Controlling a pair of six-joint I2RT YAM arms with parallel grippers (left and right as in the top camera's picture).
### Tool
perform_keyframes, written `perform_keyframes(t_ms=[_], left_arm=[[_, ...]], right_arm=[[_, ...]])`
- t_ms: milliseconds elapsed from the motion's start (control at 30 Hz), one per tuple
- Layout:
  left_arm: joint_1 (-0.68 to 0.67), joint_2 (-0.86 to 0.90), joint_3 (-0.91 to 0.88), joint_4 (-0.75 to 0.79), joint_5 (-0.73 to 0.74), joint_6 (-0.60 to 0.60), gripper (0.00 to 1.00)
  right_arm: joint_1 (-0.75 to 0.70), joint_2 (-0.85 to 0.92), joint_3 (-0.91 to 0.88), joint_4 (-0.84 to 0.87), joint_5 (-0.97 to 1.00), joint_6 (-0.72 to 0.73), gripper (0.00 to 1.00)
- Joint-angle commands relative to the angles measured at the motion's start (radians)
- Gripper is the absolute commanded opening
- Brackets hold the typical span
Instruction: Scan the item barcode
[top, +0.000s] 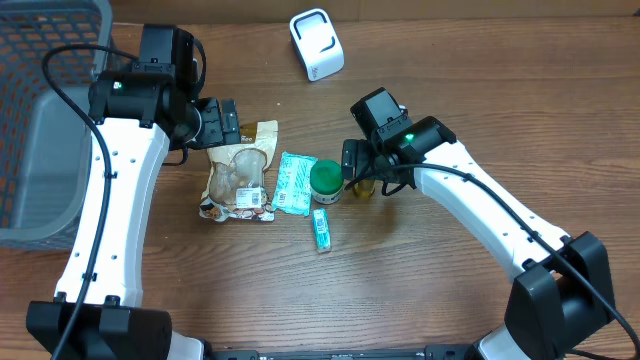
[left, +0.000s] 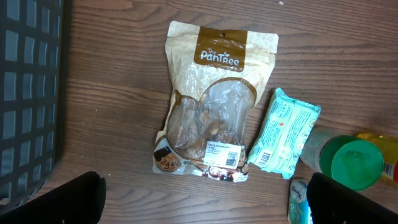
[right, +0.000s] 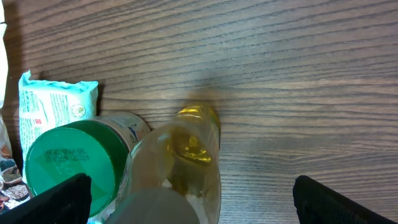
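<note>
Mock shop checkout: wooden table (top: 450, 100), white barcode scanner (top: 316, 44), grey mesh basket (top: 40, 150), snack pouch (top: 238, 175).

Even bright light, soft shadows, near bottle (right: 180, 168) blurred

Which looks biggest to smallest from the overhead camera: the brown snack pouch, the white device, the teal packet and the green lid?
1. brown snack pouch, clearly the largest.
2. white device and teal packet: too alike to rank.
3. green lid, the smallest.
</note>
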Motion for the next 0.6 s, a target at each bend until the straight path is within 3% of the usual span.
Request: perform_keyframes(t_ms=[0, 33, 67, 133, 567], left_arm=[[-0.001, 0.008, -0.002, 0.003, 0.005, 0.008, 1.0], [-0.001, 0.008, -0.002, 0.003, 0.005, 0.008, 0.99], [-0.001, 0.008, -0.002, 0.003, 0.005, 0.008, 1.0], [-0.001, 0.008, -0.002, 0.003, 0.005, 0.008, 0.99], [-0.001, 0.008, -0.002, 0.003, 0.005, 0.008, 1.0]], right_arm=[[0.0, -0.004, 0.017, 0.01, 0.017, -0.004, 1.0], [0.0, -0.004, 0.017, 0.01, 0.017, -0.004, 1.0], [0.0, -0.003, 0.017, 0.01, 0.017, -0.004, 0.93], [0.0, -0.003, 0.017, 0.01, 0.017, -0.004, 0.73], [0.0, -0.003, -0.008, 0.014, 0.018, 0.006, 0.41]])
